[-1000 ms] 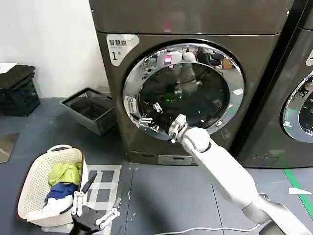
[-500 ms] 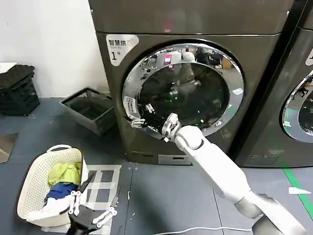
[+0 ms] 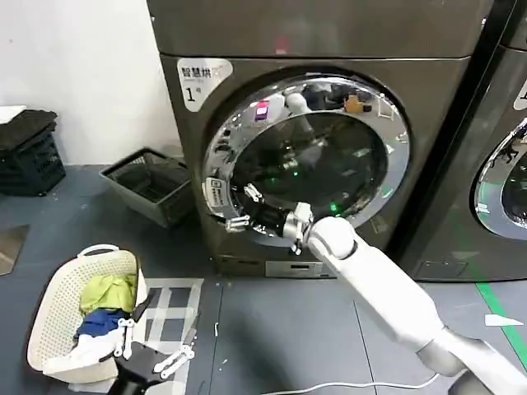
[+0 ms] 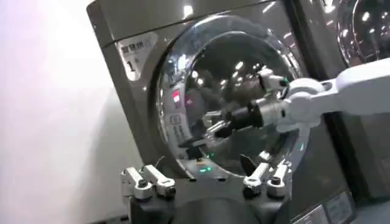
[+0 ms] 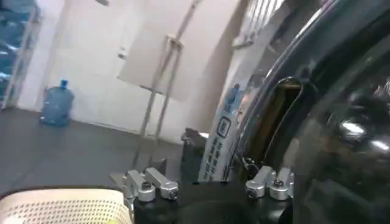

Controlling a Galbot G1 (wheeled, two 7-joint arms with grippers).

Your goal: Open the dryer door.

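One gripper works: our right gripper (image 3: 239, 220), fingers spread, hooks the chrome-ringed round dark-glass dryer door (image 3: 306, 156) at its lower-left rim; next we likely pull outward.

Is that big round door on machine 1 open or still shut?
Slightly open: the dryer door tilts away from its frame, and the right claw is at its left rim.

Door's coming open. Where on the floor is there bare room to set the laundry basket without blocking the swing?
Bare floor lies between the white laundry basket and the dark crate, left of the dryer door. More lies right of the right arm, toward the green tape. Directly under the door is bare too, but the right gripper works at its lower-left rim. The left gripper hangs beside the basket.
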